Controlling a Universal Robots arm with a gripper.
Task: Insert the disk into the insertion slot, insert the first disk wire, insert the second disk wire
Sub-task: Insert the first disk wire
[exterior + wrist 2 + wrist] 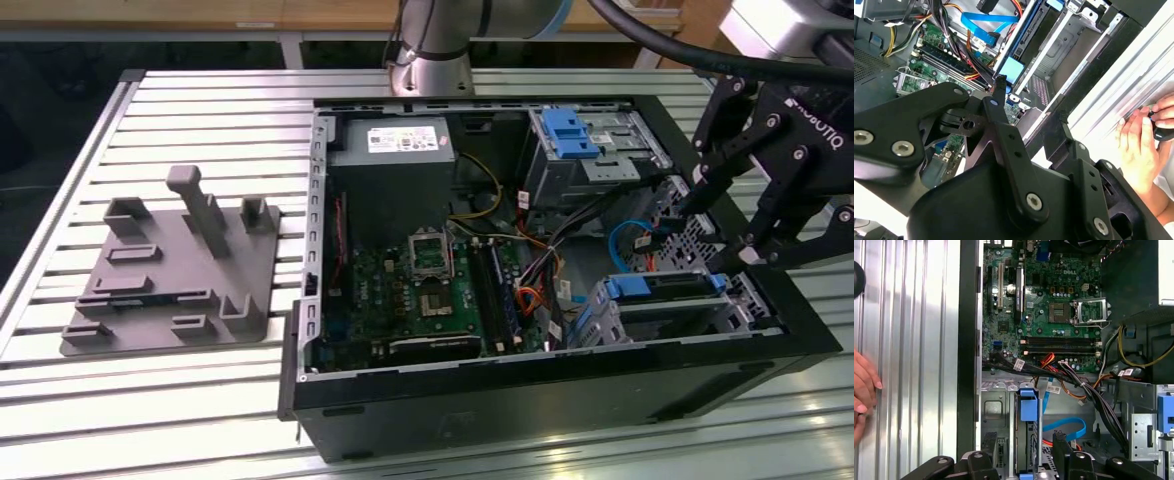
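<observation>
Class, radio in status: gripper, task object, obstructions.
Black gripper open, hovering. Blue-framed silver hard drive sits in perforated silver metal cage. Person's hand beside case.

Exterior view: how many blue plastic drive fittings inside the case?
2. A blue latch on the tall grey bay, toward that view's top; a blue carrier around the disk in the insertion slot. Cables may hide more.

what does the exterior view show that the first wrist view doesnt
Exterior view alone: the grey fixture plate lying on the slatted table at the exterior view's left, and the arm's column behind the case.

First wrist view alone: a person's hand over the slats beside the case.

Both: the motherboard, the blue flat cable, the open gripper, and the blue-framed disk sitting in the insertion slot.
</observation>
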